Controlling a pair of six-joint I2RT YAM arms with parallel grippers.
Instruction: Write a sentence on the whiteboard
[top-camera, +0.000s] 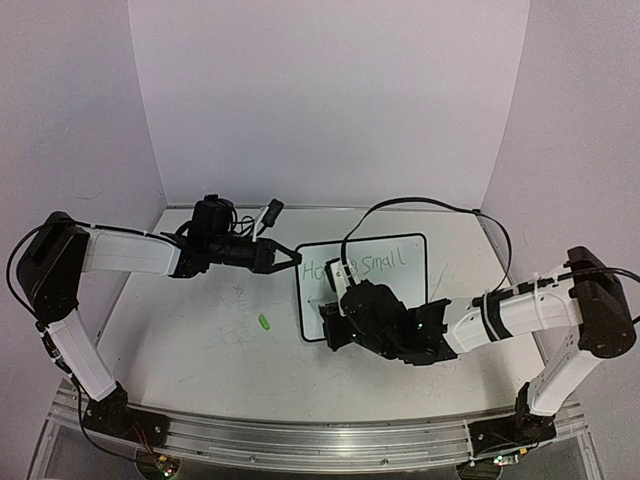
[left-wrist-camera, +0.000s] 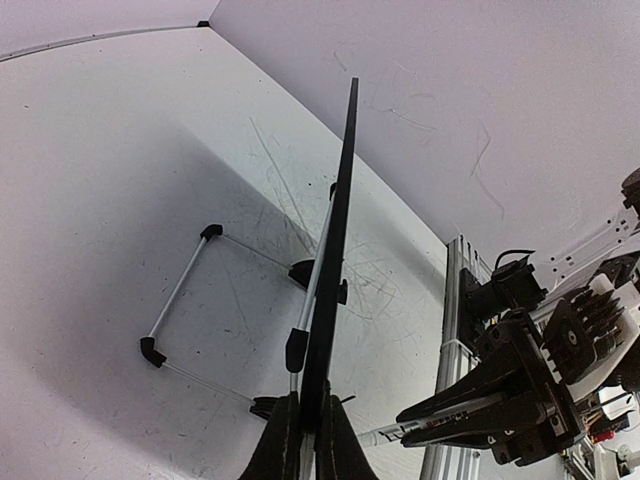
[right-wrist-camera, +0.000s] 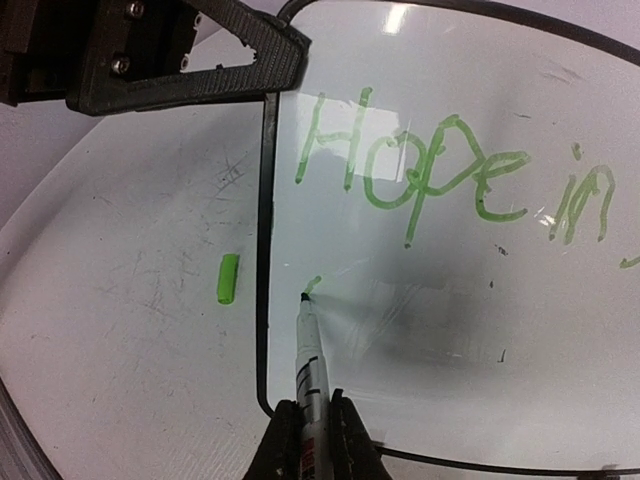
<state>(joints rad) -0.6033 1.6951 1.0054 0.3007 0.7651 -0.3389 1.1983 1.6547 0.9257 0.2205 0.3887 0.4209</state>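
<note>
The whiteboard (top-camera: 400, 300) stands tilted at mid table, its black frame edge-on (left-wrist-camera: 340, 230) in the left wrist view. My left gripper (left-wrist-camera: 310, 440) is shut on the board's left edge near the top corner (top-camera: 293, 258). My right gripper (right-wrist-camera: 312, 440) is shut on a white marker (right-wrist-camera: 309, 360) whose tip touches the board (right-wrist-camera: 480, 330) low on the left, at a short green stroke (right-wrist-camera: 313, 285). The sentence (right-wrist-camera: 430, 175) reads "Hope in" in green here, and "Small" follows it in the top view (top-camera: 380, 264). The right gripper (top-camera: 332, 325) covers the board's lower middle.
A green marker cap (top-camera: 265, 321) lies on the table just left of the board (right-wrist-camera: 229, 278). Behind the board a wire stand with black feet (left-wrist-camera: 180, 290) rests on the table. White walls close the back and sides, and an aluminium rail (top-camera: 300, 440) runs along the near edge.
</note>
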